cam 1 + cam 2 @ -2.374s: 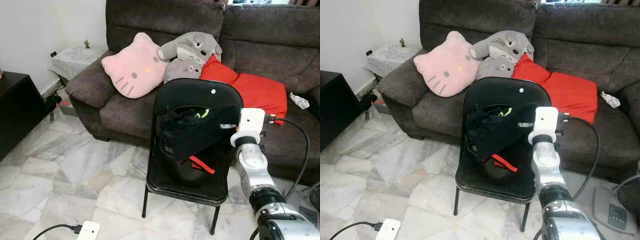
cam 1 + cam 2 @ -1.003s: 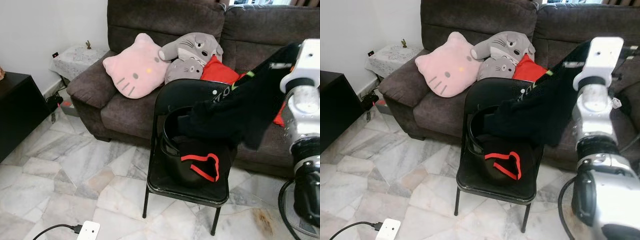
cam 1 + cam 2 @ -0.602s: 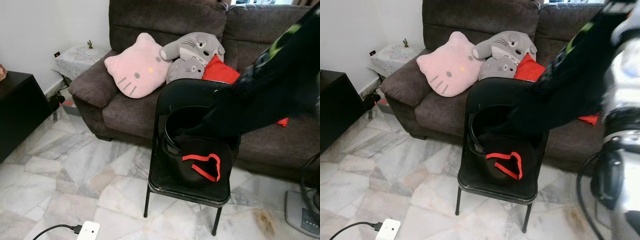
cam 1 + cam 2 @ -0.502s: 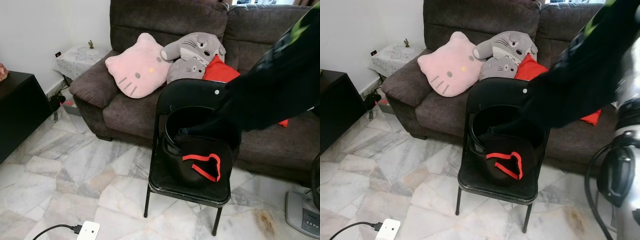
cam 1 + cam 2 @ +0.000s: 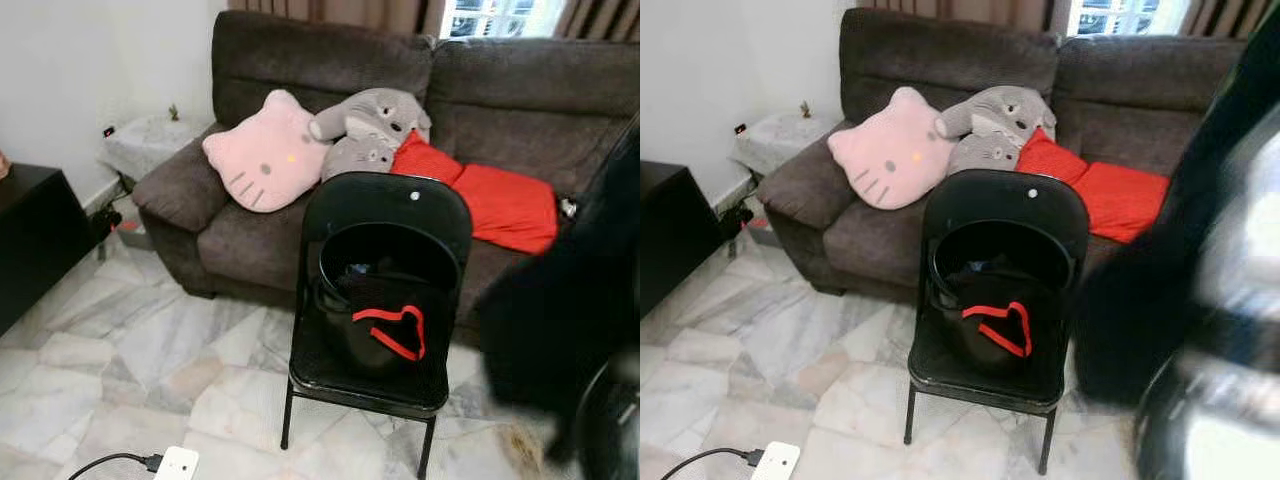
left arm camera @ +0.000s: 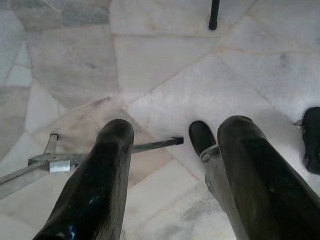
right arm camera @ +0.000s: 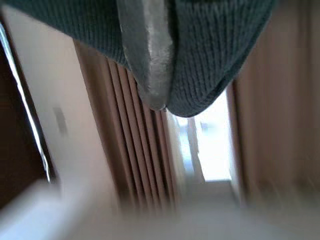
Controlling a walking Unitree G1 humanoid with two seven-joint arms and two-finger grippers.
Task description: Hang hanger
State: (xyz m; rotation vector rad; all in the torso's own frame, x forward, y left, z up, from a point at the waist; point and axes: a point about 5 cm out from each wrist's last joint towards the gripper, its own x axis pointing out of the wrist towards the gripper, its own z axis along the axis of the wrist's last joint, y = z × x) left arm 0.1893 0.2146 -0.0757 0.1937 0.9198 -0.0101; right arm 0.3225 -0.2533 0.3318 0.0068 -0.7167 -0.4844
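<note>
Dark garment (image 5: 560, 340) now lifted clear of the chair's basket (image 5: 375, 300) — carry begun. Right pincer's grip: cannot tell. Left pincer (image 6: 172, 175) spread, idle.

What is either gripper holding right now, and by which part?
The right gripper holds a dark garment that hangs beside the chair; its knit cloth wraps the fingers, but which part is gripped cannot be told. The left gripper is open and empty above the floor.
</note>
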